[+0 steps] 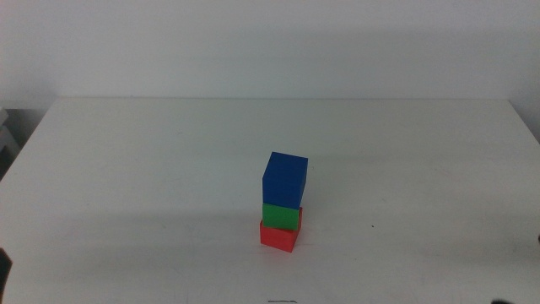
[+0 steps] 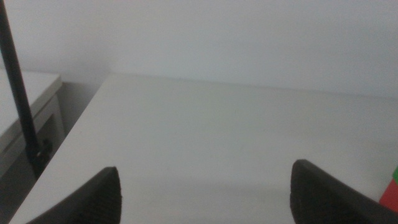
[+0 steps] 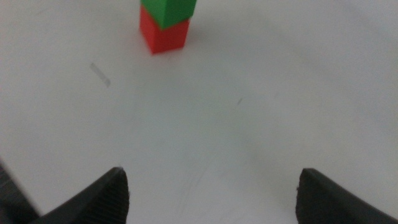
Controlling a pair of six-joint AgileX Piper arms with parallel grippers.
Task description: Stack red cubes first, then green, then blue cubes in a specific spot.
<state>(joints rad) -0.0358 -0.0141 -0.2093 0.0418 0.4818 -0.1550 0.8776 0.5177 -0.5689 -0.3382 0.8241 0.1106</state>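
In the middle view the three cubes stand as one stack a little right of the table's centre: the red cube (image 1: 278, 236) at the bottom, the green cube (image 1: 282, 216) on it, the blue cube (image 1: 285, 178) on top, slightly turned. No gripper touches the stack. My left gripper (image 2: 205, 180) is open and empty over bare table, with a sliver of the red cube (image 2: 392, 198) at the picture's edge. My right gripper (image 3: 212, 180) is open and empty, well back from the red cube (image 3: 165, 34) and green cube (image 3: 169, 9). The blue cube is cut off in that view.
The white table (image 1: 126, 169) ends at a white wall behind. In the left wrist view a dark pole (image 2: 17, 93) and a low side desk (image 2: 34, 93) stand beyond the table's edge. A dark bit of the left arm (image 1: 3, 270) shows at the bottom left corner.
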